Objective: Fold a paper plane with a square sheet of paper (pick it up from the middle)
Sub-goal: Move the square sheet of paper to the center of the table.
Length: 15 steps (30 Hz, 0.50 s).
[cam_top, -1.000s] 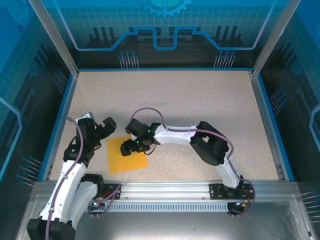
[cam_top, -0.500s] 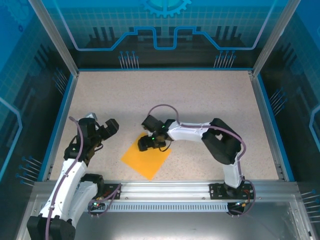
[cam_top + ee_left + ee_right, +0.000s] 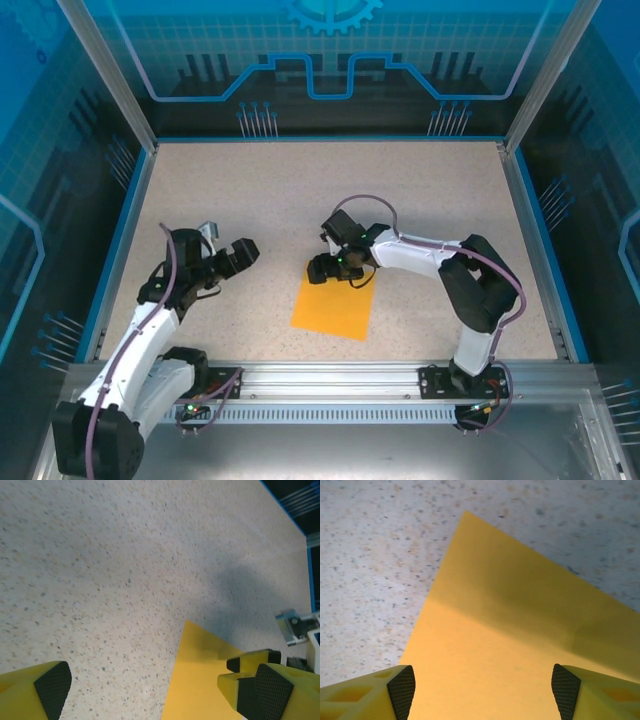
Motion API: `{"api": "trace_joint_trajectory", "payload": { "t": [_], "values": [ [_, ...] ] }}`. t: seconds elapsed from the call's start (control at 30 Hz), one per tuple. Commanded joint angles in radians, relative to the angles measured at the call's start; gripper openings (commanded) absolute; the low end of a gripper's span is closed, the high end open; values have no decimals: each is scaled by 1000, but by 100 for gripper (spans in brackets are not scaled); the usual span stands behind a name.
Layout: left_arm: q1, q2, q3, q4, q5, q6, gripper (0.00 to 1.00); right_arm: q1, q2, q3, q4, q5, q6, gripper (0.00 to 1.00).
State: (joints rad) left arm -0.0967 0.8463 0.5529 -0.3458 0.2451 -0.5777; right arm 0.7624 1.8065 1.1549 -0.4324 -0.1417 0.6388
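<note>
One square sheet of paper (image 3: 333, 308) flat on table (image 3: 420, 190). Right gripper (image 3: 328, 268) over its 12 o'clock edge, jaws apart. Left gripper (image 3: 238, 255) at 10 o'clock, clear, jaws wide.

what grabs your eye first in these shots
The bright orange-yellow sheet, lying flat on the speckled table near its front edge. The right arm holds open jaws over the sheet's far edge, while the left arm hangs to its left, jaws wide.
</note>
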Motion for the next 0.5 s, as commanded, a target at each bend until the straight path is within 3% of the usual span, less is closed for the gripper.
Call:
{"api": "trace_joint_trajectory", "payload": {
  "t": [0.0,0.17,0.47],
  "values": [
    [-24,21,14,23,45,3,99,45,45,49,13,-41,25,75],
    [-47,56,31,6,62,25,98,86,48,45,-65,75,86,74],
    [-64,100,41,3,98,51,98,77,-26,-124,-29,108,132,76]
  ]
}}
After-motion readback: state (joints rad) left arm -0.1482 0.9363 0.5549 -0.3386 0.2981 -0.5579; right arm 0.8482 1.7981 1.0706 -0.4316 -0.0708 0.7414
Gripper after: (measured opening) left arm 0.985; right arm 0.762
